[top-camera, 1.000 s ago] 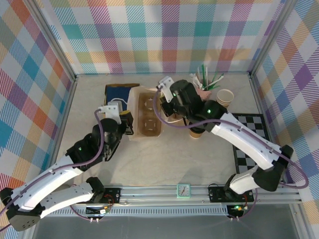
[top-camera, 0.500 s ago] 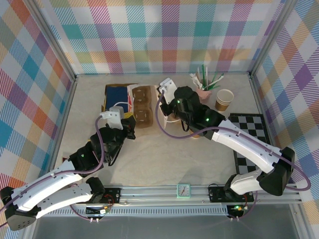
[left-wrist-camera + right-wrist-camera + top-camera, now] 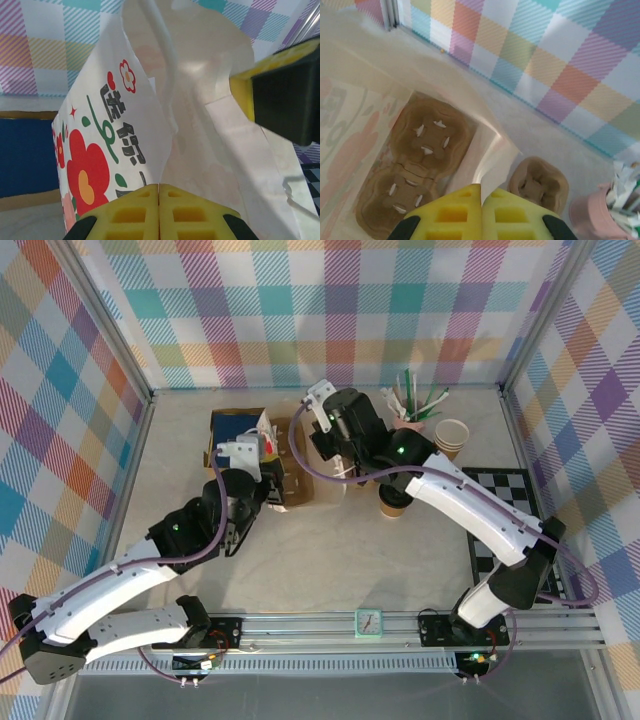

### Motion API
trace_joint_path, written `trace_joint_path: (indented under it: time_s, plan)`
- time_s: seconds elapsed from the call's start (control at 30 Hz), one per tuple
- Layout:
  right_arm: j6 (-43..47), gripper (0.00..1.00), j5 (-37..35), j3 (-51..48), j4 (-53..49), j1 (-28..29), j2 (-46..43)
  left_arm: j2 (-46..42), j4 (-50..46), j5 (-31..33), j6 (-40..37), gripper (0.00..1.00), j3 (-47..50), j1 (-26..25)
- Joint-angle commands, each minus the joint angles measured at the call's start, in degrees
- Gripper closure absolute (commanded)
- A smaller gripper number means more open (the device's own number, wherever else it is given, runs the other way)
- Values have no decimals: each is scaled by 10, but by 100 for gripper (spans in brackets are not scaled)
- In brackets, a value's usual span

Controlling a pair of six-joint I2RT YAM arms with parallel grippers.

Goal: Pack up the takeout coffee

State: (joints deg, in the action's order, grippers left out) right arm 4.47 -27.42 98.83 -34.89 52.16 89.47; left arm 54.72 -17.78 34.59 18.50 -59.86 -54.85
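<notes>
Plaid-papered walls on three sides, above a pale table (image 3: 340,560). Toward the back of it, a white flowered paper bag (image 3: 100,165) with its mouth pulled wide.

Pinches one lip of that bag in the left gripper (image 3: 159,192), yellow fingers pressed flat together with the paper caught between them. Pinches the opposite lip in the right gripper (image 3: 481,192), likewise clamped tight on paper. Reads as a spreading hold: two lips drawn apart to keep the mouth gaping for a cup to go in without snagging (which leaves no gripper free to carry one).

Deep inside the bag, a brown moulded cup tray (image 3: 415,160), every visible well empty. Just past the bag's right lip, one more brown moulded well (image 3: 537,185); hard to say whether part of that tray or a separate piece. No coffee in the bag yet.

Close to the right of the bag, upright on the table and half tucked under the right forearm: the takeout coffee (image 3: 391,504), black lid on, touched by nothing. Farther right of the bag, lidless paper cups (image 3: 452,435) and a pink holder (image 3: 412,420) of stirrers. Behind the bag's left side, a blue box (image 3: 232,428).

Probably calls next for letting go of one lip to fetch the cup, at the risk of the mouth sagging shut.
</notes>
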Motion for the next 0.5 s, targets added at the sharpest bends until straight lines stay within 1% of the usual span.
trace_joint_path:
  time_s: [0.0, 0.1, 0.27, 0.47]
  plan:
    - [-44, 93, -14, 31, -97, 1, 2, 16, -77, -47, 40, 92, -44, 23]
    - [-56, 93, -6, 47, -132, -1, 9, 27, -91, -91, 64, 92, -54, 55]
    - [-70, 94, 28, 55, -165, -8, 14, 48, -112, -155, 90, 92, -68, 102]
    - [-85, 94, 50, 36, -178, -20, 17, 68, -112, -205, 118, 92, -55, 128]
